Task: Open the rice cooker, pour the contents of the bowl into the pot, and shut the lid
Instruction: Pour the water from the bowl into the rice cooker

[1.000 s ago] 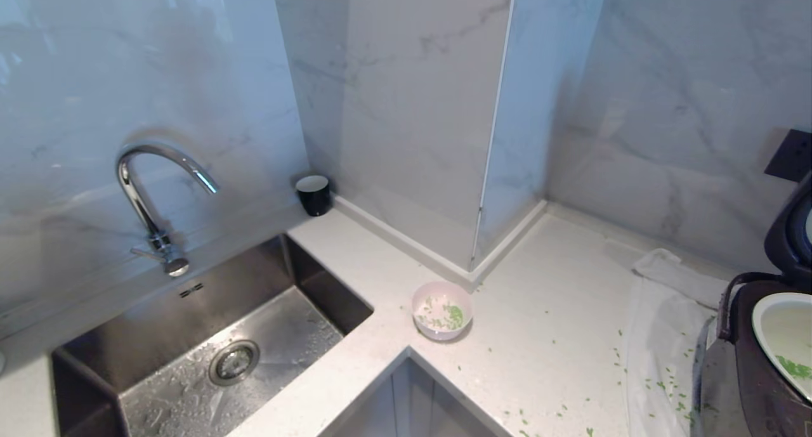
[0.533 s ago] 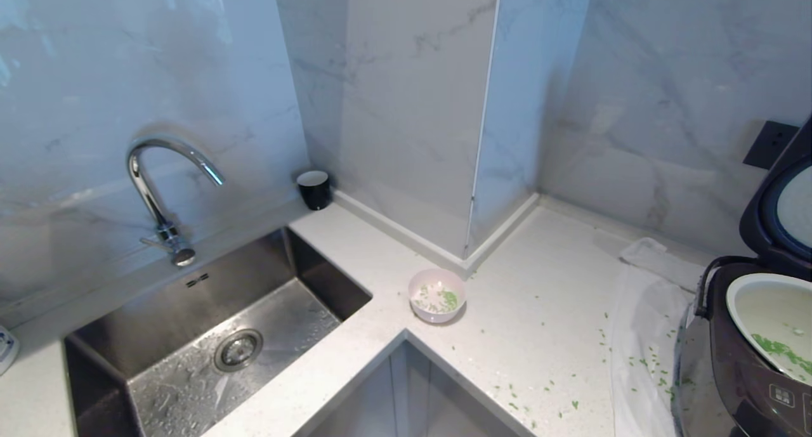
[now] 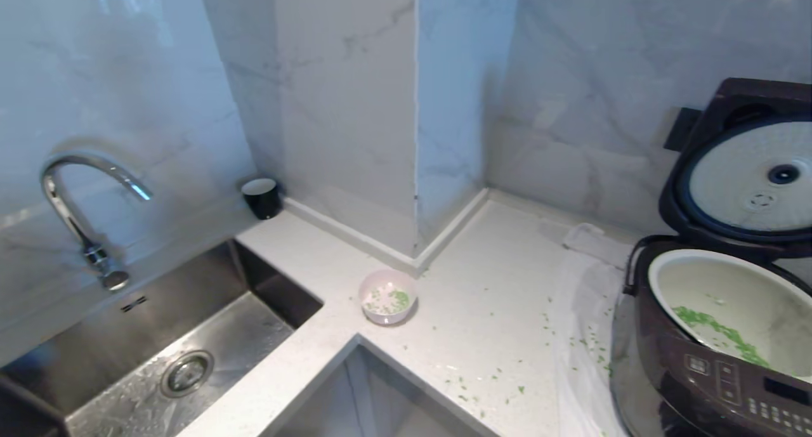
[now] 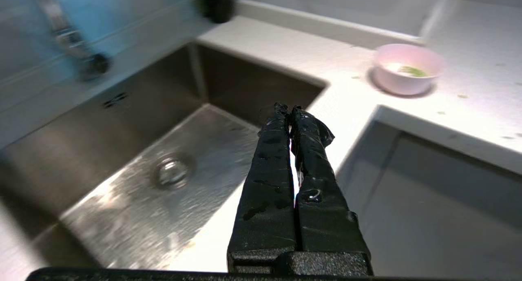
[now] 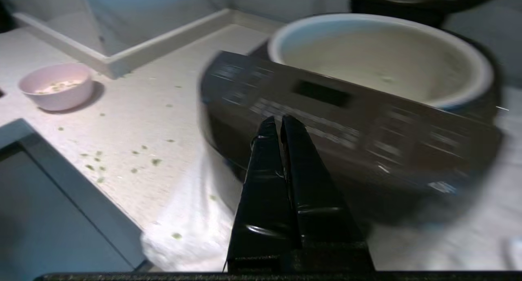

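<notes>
Closing the lid is what is left

Held level well above the worktop's height, the left pincer [image 4: 290, 109] and right pincer [image 5: 278, 122] are both pressed shut and holding nothing; neither is showing in the head view. Just beyond the right one, the cooker [image 3: 698, 386] is sitting at the worktop's right end with green bits [image 3: 717, 329] lying in its pot [image 3: 666, 269]. The bowl [image 3: 387, 296] is resting upright near the worktop's inner corner, well apart from the cooker, still carrying a few bits, with more lying scattered between them. Farthest back, the lid [image 3: 710, 107] is standing raised, so opening and pouring are looking done and only closing is remaining.
</notes>
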You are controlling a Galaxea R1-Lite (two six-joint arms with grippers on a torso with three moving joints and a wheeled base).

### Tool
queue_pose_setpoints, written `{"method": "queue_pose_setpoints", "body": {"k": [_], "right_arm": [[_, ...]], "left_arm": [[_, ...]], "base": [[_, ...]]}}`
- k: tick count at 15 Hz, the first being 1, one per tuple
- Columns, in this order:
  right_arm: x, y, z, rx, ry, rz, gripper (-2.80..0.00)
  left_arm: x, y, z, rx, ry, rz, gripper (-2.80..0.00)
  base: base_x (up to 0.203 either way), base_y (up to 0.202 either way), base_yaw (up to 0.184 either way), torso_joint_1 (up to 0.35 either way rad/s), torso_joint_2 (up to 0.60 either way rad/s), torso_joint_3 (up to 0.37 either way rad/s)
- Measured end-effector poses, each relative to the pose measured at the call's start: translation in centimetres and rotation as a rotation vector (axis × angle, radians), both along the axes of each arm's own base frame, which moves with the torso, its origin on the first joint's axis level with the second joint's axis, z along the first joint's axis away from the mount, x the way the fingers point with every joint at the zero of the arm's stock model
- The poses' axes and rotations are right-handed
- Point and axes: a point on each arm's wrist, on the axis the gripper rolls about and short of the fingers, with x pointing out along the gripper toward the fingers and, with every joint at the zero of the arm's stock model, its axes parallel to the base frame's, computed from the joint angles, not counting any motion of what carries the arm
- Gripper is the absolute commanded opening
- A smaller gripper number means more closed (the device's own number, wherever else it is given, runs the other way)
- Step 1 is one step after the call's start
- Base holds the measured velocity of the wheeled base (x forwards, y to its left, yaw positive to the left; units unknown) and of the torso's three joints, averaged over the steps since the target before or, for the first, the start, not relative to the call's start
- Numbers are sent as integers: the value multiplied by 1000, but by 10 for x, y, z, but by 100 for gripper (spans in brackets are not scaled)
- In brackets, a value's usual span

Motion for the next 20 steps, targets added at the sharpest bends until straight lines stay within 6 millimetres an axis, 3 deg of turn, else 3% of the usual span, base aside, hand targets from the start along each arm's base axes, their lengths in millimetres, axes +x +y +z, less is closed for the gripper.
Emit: {"method": "queue_pose_setpoints", "body": {"k": [13,20], "right_arm": [[0,0,0,0,0,0,-280],[0,0,0,0,0,0,-280]], "left_arm": [[0,0,0,2,-1,0,-280],[0,0,0,2,1,0,-280]], "base": [[2,7,-173,2,2,2],[10,0,-15,0,0,1]]}}
